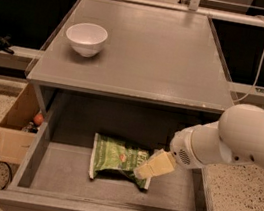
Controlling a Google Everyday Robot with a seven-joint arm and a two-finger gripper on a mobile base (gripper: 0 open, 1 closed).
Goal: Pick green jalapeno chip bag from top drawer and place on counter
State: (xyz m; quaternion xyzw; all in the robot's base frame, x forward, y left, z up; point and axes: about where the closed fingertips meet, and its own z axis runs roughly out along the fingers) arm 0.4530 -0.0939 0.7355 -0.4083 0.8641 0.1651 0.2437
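1 green jalapeno chip bag, in 1 open top drawer. 1 counter, 1 white bowl on it. 1 cardboard box left of drawer, 1 small orange-red item inside. 1 white cable. 1 gripper, at the bag's right end.

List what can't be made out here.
Camera view:
Right end of the glossy green chip bag: covered by the tan tool over the open grey wooden drawer, right side; contact unclear.
Bag lettering: too small.
Tan cardboard box contents: partly behind the drawer wall.
White arm: cut off at right edge.
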